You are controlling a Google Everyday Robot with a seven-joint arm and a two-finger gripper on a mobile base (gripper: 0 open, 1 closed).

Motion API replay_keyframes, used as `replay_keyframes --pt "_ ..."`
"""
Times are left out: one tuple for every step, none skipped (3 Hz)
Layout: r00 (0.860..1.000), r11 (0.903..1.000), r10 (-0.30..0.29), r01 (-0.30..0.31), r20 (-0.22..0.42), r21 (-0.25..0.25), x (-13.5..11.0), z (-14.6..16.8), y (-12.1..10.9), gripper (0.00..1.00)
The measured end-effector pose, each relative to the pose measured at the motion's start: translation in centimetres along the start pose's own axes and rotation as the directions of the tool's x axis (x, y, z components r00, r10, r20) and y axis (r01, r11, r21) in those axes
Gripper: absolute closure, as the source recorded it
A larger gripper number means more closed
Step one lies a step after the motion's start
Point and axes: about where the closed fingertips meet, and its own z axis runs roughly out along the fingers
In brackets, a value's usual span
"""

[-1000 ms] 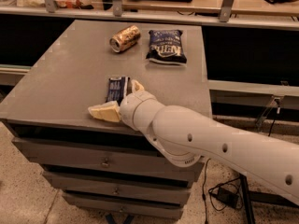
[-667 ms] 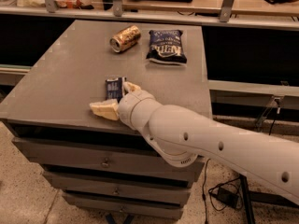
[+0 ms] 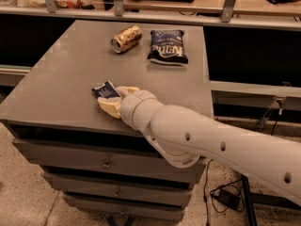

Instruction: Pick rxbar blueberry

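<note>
Claw clasps rxbar blueberry on grey table.

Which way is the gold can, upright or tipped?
Tipped: the gold can lies on its side, one round end showing. The gripper is at the rxbar blueberry, near the table's front edge.

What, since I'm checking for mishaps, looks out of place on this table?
The gold can lies on its side beside the chip bag. The snack bar sits askew at the gripper, near the front edge of the table.
</note>
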Motion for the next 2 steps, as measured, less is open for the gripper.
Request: replay_keyframes --pt "1.0 0.9985 0.003 -0.003 0.005 -0.056 -0.8 0.4 0.5 1.0" --pt "0.998 0.9773 -0.028 0.04 0.056 -0.208 -6.5 2.2 1.1 1.0"
